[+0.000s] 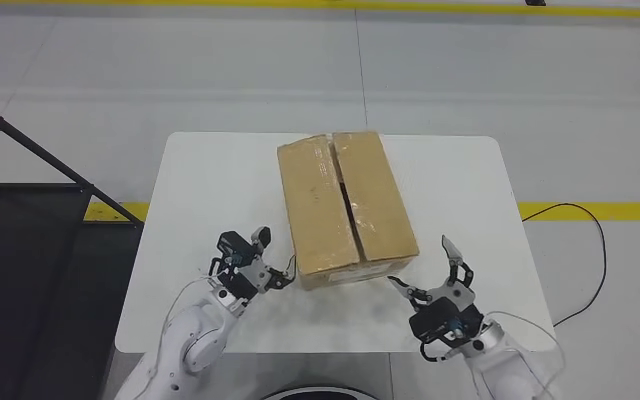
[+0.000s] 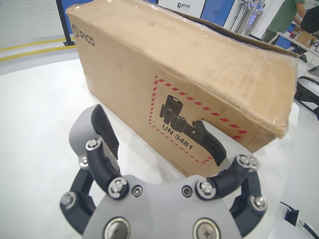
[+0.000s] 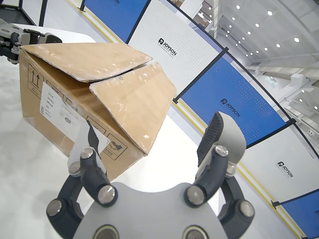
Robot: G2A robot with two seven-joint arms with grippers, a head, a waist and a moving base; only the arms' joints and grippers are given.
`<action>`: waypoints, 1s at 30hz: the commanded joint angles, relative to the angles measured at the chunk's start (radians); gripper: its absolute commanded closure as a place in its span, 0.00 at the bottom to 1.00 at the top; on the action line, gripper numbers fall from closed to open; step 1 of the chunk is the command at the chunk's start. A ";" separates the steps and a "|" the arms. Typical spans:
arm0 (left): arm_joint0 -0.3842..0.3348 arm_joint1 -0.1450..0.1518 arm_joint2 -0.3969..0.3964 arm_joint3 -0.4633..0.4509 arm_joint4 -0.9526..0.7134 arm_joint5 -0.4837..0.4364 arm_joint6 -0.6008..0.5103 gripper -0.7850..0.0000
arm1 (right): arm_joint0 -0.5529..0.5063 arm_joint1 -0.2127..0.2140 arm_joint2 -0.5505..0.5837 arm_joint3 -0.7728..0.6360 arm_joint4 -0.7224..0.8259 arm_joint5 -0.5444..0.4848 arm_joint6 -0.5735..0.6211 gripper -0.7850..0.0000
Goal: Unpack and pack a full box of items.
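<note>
Nearest you, the left gripper point(image 1: 275, 255) sits at the near left corner of the box point(image 1: 345, 205), jaws spread wide and holding nothing. In the left wrist view the left gripper point(image 2: 150, 118) faces the long side of the box point(image 2: 189, 58). One fingertip is just beside the cardboard; you cannot tell if it touches.

The right gripper point(image 1: 420, 262) is off the near right corner, also spread wide and empty, near the box but apart from it. The right wrist view shows the right gripper point(image 3: 152, 120) looking at the near end face, which carries a white label point(image 3: 58, 110).

The brown cardboard box point(image 3: 74, 60) stands on the middle of the white table point(image 1: 210, 190), long axis running away from you and turned slightly. Its two top flaps are down, with a gap along the centre seam and clear tape over them.

Beyond the table's far edge there is grey floor with a yellow line point(image 1: 300, 5). A black frame point(image 1: 50, 160) stands left of the table.
</note>
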 commanded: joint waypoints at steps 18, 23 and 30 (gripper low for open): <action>-0.098 -0.024 0.134 0.024 0.000 -0.006 -0.034 0.00 | -0.038 -0.015 -0.006 -0.021 0.066 0.158 0.138 0.00; -0.126 -0.031 0.163 0.036 0.002 0.015 -0.041 0.00 | -0.043 -0.018 -0.015 -0.036 0.070 0.154 0.167 0.00; -0.141 -0.036 0.177 0.040 0.009 0.021 -0.038 0.00 | -0.075 -0.020 -0.014 -0.060 0.078 0.163 0.178 0.00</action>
